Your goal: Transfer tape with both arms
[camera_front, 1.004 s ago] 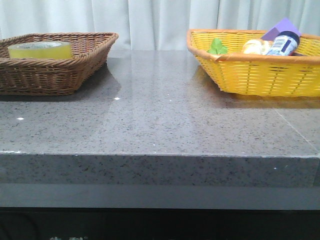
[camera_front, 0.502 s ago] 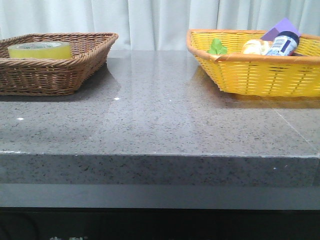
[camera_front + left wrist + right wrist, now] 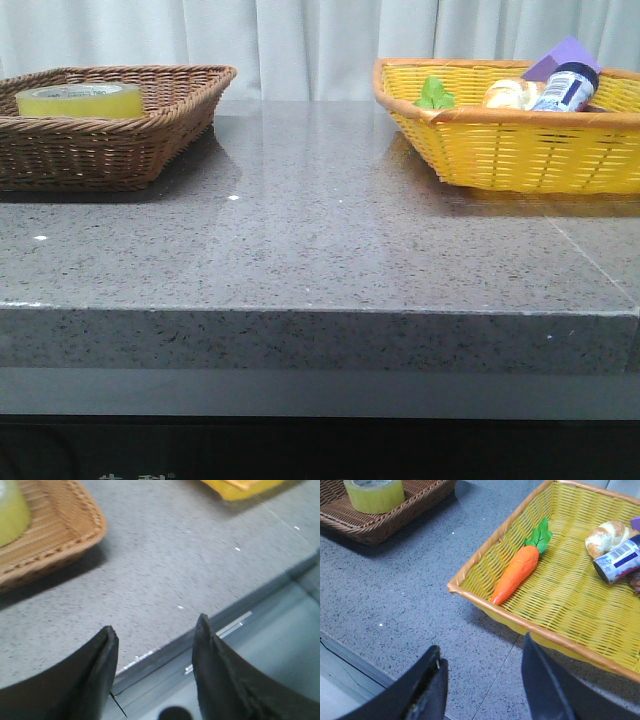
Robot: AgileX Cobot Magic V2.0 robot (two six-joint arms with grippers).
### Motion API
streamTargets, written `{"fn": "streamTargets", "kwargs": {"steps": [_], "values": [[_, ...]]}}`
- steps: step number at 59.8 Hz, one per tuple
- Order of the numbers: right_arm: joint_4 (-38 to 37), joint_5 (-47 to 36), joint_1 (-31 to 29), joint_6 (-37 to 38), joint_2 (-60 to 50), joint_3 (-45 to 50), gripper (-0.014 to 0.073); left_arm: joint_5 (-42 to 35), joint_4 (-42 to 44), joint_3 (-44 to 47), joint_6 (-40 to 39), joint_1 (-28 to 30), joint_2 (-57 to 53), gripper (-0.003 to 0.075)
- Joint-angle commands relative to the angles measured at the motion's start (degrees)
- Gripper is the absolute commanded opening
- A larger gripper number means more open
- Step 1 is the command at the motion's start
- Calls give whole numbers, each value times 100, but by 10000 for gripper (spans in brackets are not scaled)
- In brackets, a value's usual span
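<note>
Tape [image 3: 79, 99] sits in brown basket [image 3: 180, 110]; right wrist reveals carrot [image 3: 517, 572].

The label on the bottle [image 3: 618, 560] is too blurred to read; nothing else bears legible text.

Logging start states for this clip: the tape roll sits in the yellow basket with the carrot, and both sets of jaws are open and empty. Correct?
Not quite. The tape sits in the brown wicker basket, not the yellow basket that holds the carrot; the right wrist view shows this. Both sets of jaws are indeed open and empty.
</note>
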Motion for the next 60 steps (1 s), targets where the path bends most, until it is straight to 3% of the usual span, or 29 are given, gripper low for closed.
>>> {"fn": "streamTargets", "kwargs": {"steps": [1, 23, 44, 49, 60], "values": [[27, -311, -35, 4, -16, -145, 373, -577, 257, -152, -415, -36, -22, 347], [27, -293, -35, 4, -16, -145, 352, -614, 257, -152, -415, -36, -22, 340], [27, -293, -35, 4, -16, -145, -75, -627, 257, -152, -415, -36, -22, 24], [27, -293, -35, 4, -16, -145, -69, -627, 257, -152, -415, -36, -22, -20], [27, -293, -35, 4, -16, -145, -69, -627, 257, -152, -415, -36, -22, -20]]}}
